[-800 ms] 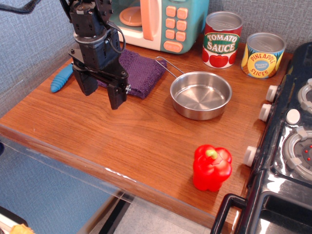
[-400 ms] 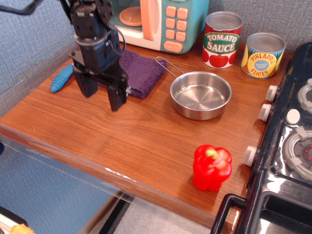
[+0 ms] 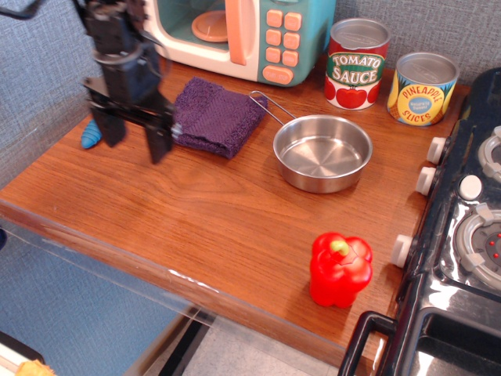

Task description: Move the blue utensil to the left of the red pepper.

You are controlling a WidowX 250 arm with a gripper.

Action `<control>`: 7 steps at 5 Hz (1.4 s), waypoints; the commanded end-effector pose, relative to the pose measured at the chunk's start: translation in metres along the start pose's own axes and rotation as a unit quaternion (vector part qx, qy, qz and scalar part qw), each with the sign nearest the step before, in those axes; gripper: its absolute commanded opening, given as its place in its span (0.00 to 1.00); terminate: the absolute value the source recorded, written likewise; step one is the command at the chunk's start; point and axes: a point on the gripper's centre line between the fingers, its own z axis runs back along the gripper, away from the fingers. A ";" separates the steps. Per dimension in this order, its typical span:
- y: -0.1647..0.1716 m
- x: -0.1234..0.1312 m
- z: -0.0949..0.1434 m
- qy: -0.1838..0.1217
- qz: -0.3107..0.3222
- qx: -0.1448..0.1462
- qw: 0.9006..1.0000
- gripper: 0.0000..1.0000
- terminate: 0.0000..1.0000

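**Blue utensil mostly hidden behind the reaching arm**

Blue utensil (image 3: 91,138) lay at the far left of the table (image 3: 211,227), close to the wall, with only its rounded handle end showing beside the arm; the tines were hidden. In the single view, the pincer (image 3: 137,139) hung just above the wood with its two dark fingers spread apart and nothing between them, one finger close to the handle, the other near the edge of the purple cloth (image 3: 218,114).

The step in hand looked like the approach to the grasp: the fork had not been lifted. The next move would call for lining the spread fingers across the handle, lowering, and closing, then a long carry across to bare wood left of the red pepper (image 3: 339,269), which stood well apart near the front right, beside the stove (image 3: 462,235).

The table was brown wood-grain laminate, smooth and mostly bare at the front. A steel pan (image 3: 322,153) sat mid-table, a toy microwave (image 3: 246,35) and two cans (image 3: 389,70) along the back, against a grey-blue textured wall (image 3: 39,86).
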 end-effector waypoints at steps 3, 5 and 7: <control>0.071 0.015 0.007 -0.011 0.091 0.049 0.995 1.00 0.00; 0.078 0.031 -0.007 -0.005 0.097 0.048 0.994 1.00 0.00; 0.079 0.044 -0.022 0.014 0.094 0.053 0.994 1.00 0.00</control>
